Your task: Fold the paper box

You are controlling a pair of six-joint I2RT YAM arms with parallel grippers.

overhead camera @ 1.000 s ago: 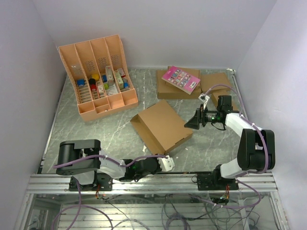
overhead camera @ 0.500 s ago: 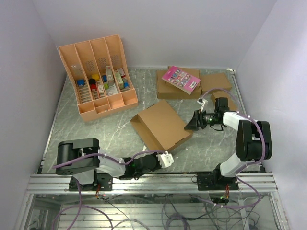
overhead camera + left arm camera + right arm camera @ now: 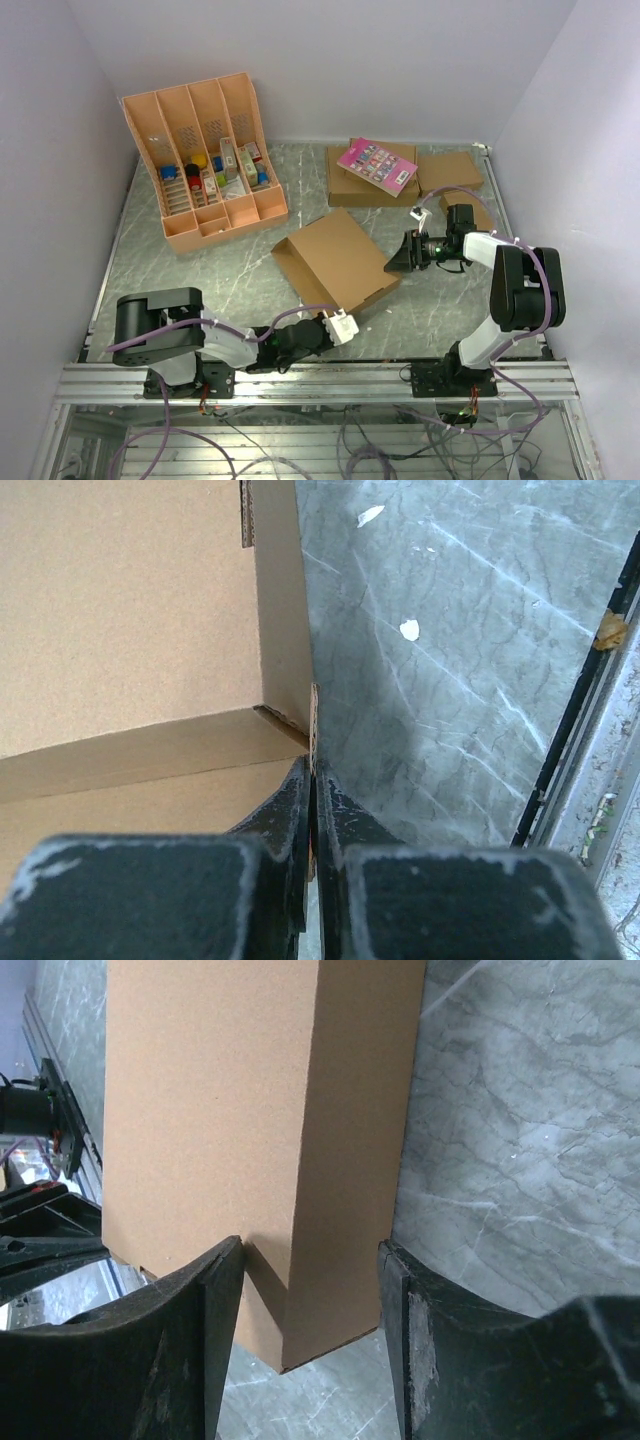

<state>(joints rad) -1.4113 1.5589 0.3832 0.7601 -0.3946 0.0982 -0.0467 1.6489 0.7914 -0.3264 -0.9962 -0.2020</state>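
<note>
Since a second ago the left hand [image 3: 350,318] has stayed at the near corner of the paper box [image 3: 335,260], and the right hand [image 3: 394,264] has come down at the box's right corner.

From above, the box lies flat and skewed near the middle of the bench [image 3: 200,275], one side open toward the left. An orange compartment tray [image 3: 205,155] leans at the back left. Smaller brown boxes [image 3: 365,185] sit at the back right, one with a pink card [image 3: 377,165] on top.

On the left wrist camera, the left hand [image 3: 313,770] is closed tight, its fingers [image 3: 285,810] pinching the thin edge of a cardboard wall at the box [image 3: 120,600] corner. Grey marbled bench [image 3: 450,680] with a few white flecks lies to the right.

On the right wrist camera, the right hand [image 3: 310,1250] stands about half wide, astride a corner of the box [image 3: 220,1090]. One finger [image 3: 215,1290] meets the broad top face and the other [image 3: 410,1300] sits at the narrow side wall. I cannot tell whether they press on the cardboard. Bench [image 3: 520,1110] surface fills the right side.
</note>
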